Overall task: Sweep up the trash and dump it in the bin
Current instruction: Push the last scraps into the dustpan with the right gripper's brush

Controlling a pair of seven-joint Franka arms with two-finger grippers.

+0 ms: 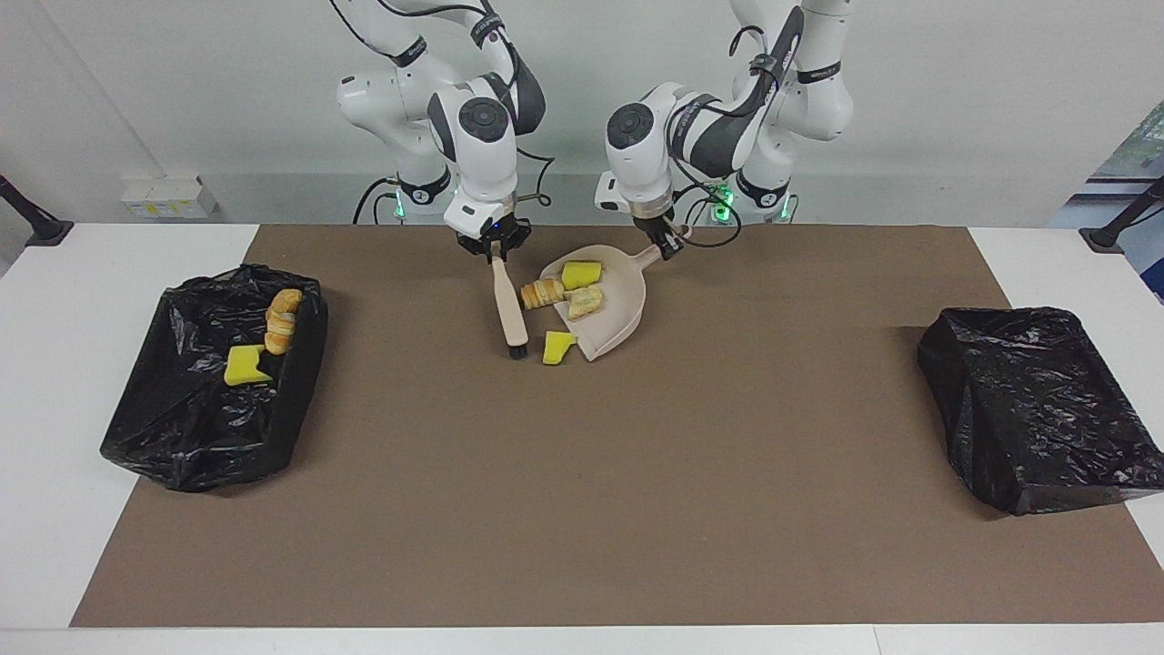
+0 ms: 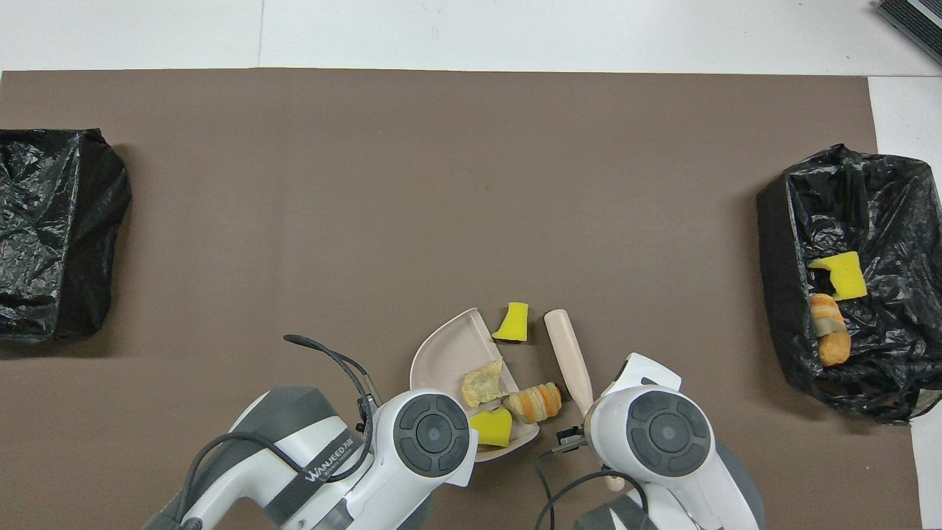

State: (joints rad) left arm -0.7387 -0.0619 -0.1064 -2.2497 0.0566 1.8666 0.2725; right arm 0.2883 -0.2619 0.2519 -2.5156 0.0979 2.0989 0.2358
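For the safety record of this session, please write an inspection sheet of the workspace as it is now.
Surface: brown mat on a white table.
Job's things: dustpan holding a yellow scrap and a tan piece; bread-like roll at its edge; loose yellow scrap on the mat beside its mouth; brush next to that.
Bins: black-lined bin at the right arm's end holds two scraps; other bin, contents not visible.
Clutter: nothing seen.
Grippers: right gripper shut on the brush; left gripper shut on the dustpan.
Cables: black cables at the arms.
Surroundings: white wall.

A brown mat [image 1: 600, 491] carries two black bins [image 1: 214, 382], dustpan [image 1: 618, 305], scraps [image 1: 556, 347].
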